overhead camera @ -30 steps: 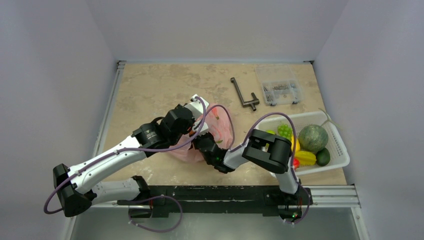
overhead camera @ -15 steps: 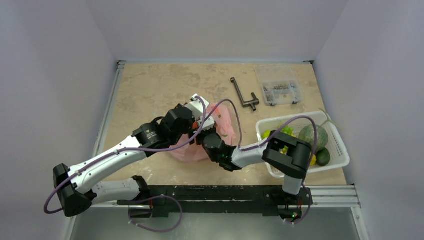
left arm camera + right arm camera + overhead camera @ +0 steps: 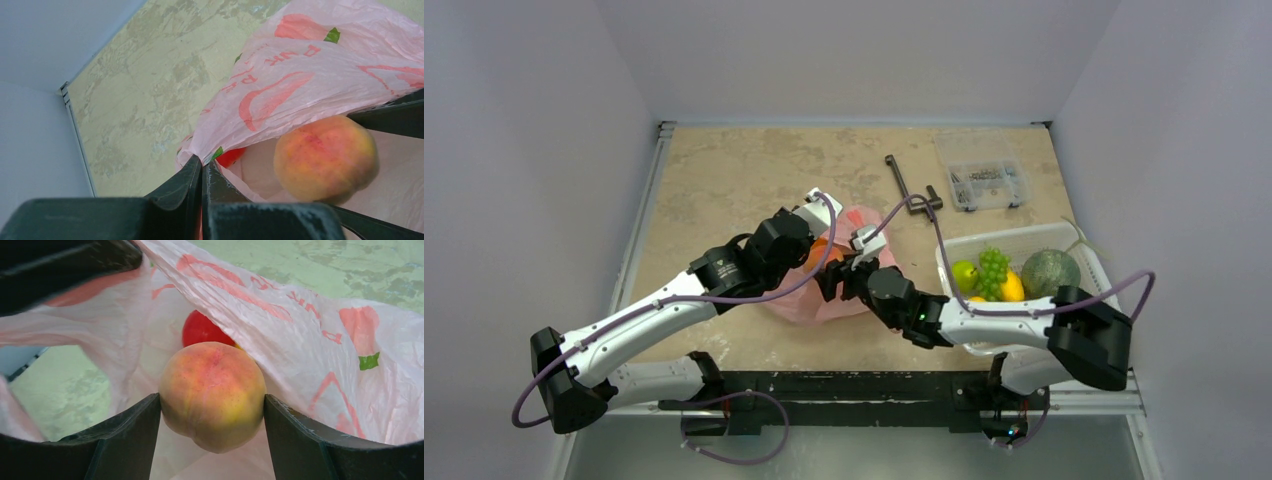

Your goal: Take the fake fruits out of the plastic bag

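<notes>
The right fingers point(image 3: 135, 435) clamp the peach point(image 3: 212, 392) squarely between them, just inside the mouth of the plastic bag point(image 3: 310, 340). Film drapes over it and a red fruit point(image 3: 202, 330) lies deeper behind. The left fingers point(image 3: 180, 187) pinch the bag's rim, so the way out looks to be straight back toward the right wrist.

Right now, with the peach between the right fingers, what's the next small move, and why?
Probably draw the right gripper back and up, out of the mouth of the plastic bag. Its fingers clamp the peach, the left gripper pinches the film edge, and a red fruit lies behind.
</notes>
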Robot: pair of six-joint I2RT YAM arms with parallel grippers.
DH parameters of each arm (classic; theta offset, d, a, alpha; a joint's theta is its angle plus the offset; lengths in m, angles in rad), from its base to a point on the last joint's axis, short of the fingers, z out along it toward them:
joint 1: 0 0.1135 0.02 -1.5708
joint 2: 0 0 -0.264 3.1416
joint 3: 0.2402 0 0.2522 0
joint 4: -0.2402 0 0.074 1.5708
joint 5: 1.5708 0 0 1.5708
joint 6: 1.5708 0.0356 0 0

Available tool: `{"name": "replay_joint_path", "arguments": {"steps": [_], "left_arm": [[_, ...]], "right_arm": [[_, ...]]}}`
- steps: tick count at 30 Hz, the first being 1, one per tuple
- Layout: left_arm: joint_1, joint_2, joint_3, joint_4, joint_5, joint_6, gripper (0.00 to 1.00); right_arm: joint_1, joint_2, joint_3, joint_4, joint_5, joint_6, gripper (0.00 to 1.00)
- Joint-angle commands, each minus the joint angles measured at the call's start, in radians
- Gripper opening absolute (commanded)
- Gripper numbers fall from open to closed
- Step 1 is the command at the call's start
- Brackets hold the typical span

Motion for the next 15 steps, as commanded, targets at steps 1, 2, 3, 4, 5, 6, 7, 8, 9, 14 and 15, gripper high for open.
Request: {"name": "replay_joint_path", "arguments": {"steps": [1, 2, 3, 4, 5, 6, 7, 8, 9, 14, 15], "left_arm": [[-0.002, 0.0, 0.011, 0.028, -0.021, -0.008, 0.0], [-0.001, 0.0, 0.011, 0.026, -0.02, -0.009, 0.0], [-0.001, 0.001, 0.012, 0.026, -0.019, -0.009, 0.0], [-0.001, 0.001, 0.012, 0.026, -0.02, -0.009, 0.0], [-0.002, 0.002, 0.013, 0.025, -0.022, -0.01, 0.0], [-0.001, 0.001, 0.013, 0.023, -0.021, -0.011, 0.0], [-0.001, 0.0, 0.013, 0.022, -0.021, -0.011, 0.0], [-0.001, 0.0, 0.014, 0.021, -0.021, -0.011, 0.0], [-0.002, 0.0, 0.014, 0.02, -0.022, -0.013, 0.0], [-0.001, 0.001, 0.017, 0.015, -0.02, -0.015, 0.0], [-0.001, 0.003, 0.017, 0.014, -0.02, -0.014, 0.0]], "right_arm": [[-0.002, -0.157, 0.01, -0.191, -0.079, 0.049, 0.0], [-0.002, -0.194, 0.009, -0.219, -0.086, 0.047, 0.0], [-0.002, -0.23, 0.012, -0.25, -0.094, 0.044, 0.0], [-0.002, -0.274, 0.016, -0.295, -0.096, 0.043, 0.0], [-0.002, -0.308, 0.023, -0.329, -0.084, 0.047, 0.0], [-0.002, -0.341, 0.028, -0.367, -0.075, 0.051, 0.0], [-0.002, -0.375, 0.029, -0.398, -0.05, 0.052, 0.0], [-0.002, -0.408, 0.029, -0.427, -0.028, 0.053, 0.0], [-0.003, -0.443, 0.028, -0.457, 0.0, 0.053, 0.0], [-0.003, -0.594, 0.032, -0.578, 0.128, 0.043, 0.0], [-0.003, -0.617, 0.036, -0.589, 0.152, 0.043, 0.0]]}}
